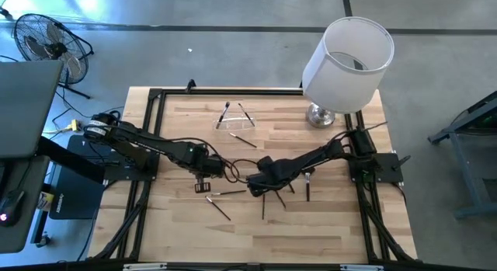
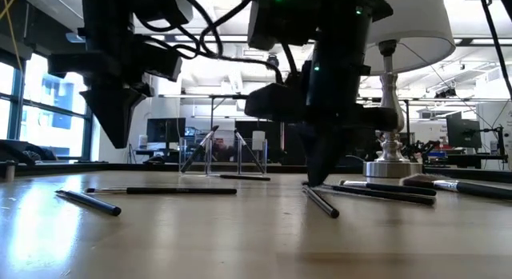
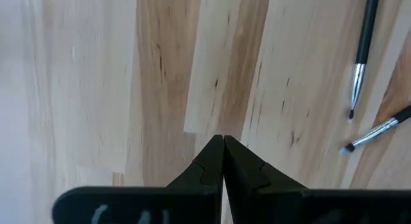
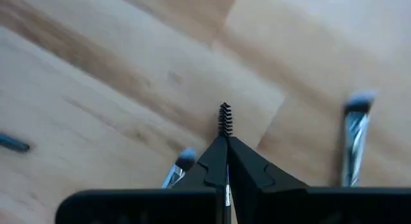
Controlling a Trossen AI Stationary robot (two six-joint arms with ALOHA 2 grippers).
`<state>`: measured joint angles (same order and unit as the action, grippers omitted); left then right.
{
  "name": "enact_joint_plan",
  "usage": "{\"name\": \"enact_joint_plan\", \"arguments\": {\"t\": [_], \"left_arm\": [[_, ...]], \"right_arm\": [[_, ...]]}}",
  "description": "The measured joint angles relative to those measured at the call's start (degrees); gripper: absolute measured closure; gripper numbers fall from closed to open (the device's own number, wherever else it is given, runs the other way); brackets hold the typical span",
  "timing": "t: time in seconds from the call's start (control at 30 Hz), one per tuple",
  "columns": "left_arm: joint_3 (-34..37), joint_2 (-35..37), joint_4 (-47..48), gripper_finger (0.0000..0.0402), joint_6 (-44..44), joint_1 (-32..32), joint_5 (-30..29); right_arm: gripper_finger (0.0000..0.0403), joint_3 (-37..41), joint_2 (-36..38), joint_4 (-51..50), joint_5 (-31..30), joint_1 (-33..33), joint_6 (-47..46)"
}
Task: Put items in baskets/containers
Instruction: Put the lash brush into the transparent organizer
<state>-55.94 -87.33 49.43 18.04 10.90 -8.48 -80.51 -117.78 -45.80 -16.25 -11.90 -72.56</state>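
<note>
Spiral-bristle brush (image 4: 224,118) pinched in right gripper (image 4: 225,142).

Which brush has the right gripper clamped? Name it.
The spiral-bristled spoolie brush: its black coil tip pokes out just beyond the right gripper, whose fingers are shut on its stem. Two other brushes stand in the clear holder and the rest lie loose on the table, ungripped.

The counter (image 1: 311,224) is light wood with pale and tan stripes and thin dark streaks. Both arms are black, and the left claw (image 3: 223,142) and right claw (image 4: 225,142) are black too. The right claw pinches a brush with a black spiral tip (image 4: 224,119). Other brushes (image 3: 361,54) have black handles and shiny silver bands. The holder (image 1: 235,119) is clear. The lampshade (image 1: 347,63) is white on a silver base (image 1: 319,116)
</note>
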Motion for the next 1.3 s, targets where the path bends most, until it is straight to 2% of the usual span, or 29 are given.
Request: {"name": "enact_joint_plan", "arguments": {"t": [0.13, 0.47, 0.6, 0.7, 0.83, 0.97, 1.13, 1.3], "left_arm": [[-0.01, 0.0, -1.56, 0.0399, 0.29, -0.02, -0.24], [-0.02, 0.0, -12.92, 0.0399, 4.43, -0.02, 0.67], [-0.02, 0.0, -12.9, 0.0399, 6.76, 0.0, 0.65], [-0.02, 0.0, -13.16, 0.0398, 7.93, -0.01, 0.49], [-0.02, 0.0, -15.63, 0.0398, 8.42, -0.02, 0.73], [-0.02, 0.0, -22.56, 0.0398, 8.39, -0.02, 1.45], [-0.03, 0.0, -34.21, 0.0398, 5.75, -0.02, 0.89], [-0.07, 0.0, -41.86, 0.0398, 3.2, -0.02, 0.17]], "right_arm": [[0.0402, -0.11, 2.15, -1.0, -2.36, -0.87, 4.35], [0.0403, -0.07, 4.57, -3.29, -3.12, -1.46, 12.62], [0.0403, 6.44, 9.38, 0.04, -2.9, -1.98, 13.7], [0.0403, 16.56, 16.15, 10.26, -1.56, -2.58, 12.79], [0.0403, 30.87, 27.06, 33.44, 0.7, -2.84, 12.88], [0.0403, 42.14, 34.53, 52.33, 1.25, -1.72, 11.06], [0.0403, 49.38, 38.94, 65.18, -1.7, -0.67, 13.78], [0.0403, 51.33, 39.94, 74.01, -3.37, -0.46, 20.01]]}}
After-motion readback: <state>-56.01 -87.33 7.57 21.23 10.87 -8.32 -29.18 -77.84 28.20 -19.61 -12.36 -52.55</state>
